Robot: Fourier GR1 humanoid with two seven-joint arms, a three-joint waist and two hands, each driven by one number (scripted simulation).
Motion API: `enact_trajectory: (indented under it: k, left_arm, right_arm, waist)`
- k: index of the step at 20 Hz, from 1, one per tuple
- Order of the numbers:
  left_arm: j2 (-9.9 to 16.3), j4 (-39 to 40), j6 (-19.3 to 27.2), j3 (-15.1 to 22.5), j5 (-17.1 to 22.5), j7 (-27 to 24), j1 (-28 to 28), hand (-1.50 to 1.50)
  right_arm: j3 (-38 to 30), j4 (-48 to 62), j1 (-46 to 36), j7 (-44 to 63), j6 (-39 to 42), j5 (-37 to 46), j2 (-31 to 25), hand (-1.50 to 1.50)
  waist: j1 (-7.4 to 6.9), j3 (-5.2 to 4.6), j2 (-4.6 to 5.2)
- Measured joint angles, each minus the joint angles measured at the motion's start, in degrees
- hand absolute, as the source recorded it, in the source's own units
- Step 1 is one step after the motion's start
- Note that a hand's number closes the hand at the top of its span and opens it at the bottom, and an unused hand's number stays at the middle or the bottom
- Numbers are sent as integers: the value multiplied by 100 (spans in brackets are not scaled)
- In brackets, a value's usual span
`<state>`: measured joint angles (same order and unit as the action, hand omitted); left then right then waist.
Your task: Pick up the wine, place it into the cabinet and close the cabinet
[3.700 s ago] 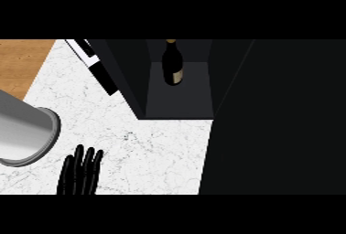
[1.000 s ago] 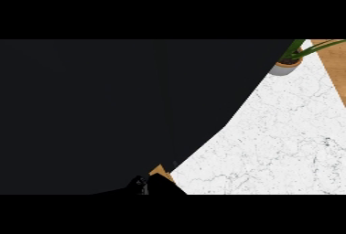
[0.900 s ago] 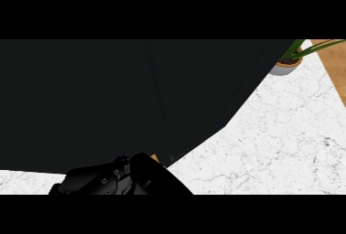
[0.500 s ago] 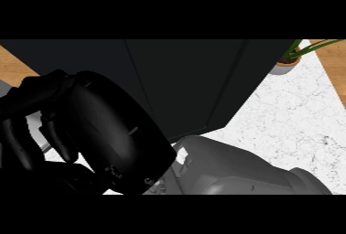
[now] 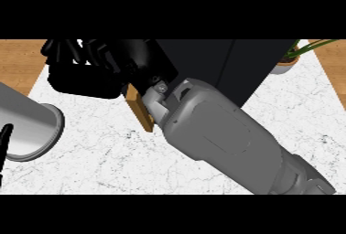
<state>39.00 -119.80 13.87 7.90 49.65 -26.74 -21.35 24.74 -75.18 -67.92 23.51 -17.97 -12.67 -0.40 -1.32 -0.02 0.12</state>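
At the far left edge a thin black sliver of the left hand shows beside a grey, rimmed cylindrical container; too little of it is in view to tell whether it is spread or curled; it sits low and well apart from the cabinet.

The white, grey-veined marble counter runs under everything; bare wood shows past its upper left corner.

Further right and higher, the right hand is a bulky, glossy black mass close to the head view; I cannot tell whether it is spread, pressed together or pinching anything. Just below it stands a narrow tan wooden panel, seen edge-on, its long axis running up and down the view; it looks like the edge of the cabinet's door, though that is a judgement. The right hand lies just up and left of this panel, so it is clearly the nearer hand, and closing seems to turn on pushing the panel leftward and away toward the cabinet body.

The smooth grey right forearm slants in from the lower right; behind it stands the cabinet, matt, dark and flat-faced.

The wine is not visible; it is presumably inside the cabinet or hidden by the arm.

A potted plant stands at the upper right.
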Motion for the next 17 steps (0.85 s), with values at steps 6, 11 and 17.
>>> enact_trajectory:
  k: [6,11,17]
  left_arm:
    - [-85,-135,-2,-45,-98,195,-28,-150]
    - [-113,-73,-92,-144,-102,259,35,-150]
    - [-171,-36,-94,-136,-125,343,172,-150]
  right_arm:
    - [-299,599,-46,-563,559,-78,28,150]
    - [-373,834,-2,-1031,966,-59,-58,150]
    - [-326,1022,-25,-1294,1138,120,-151,150]
  waist:
    - [-24,-9,-117]
    - [-54,-36,-183]
    - [-66,-34,-228]
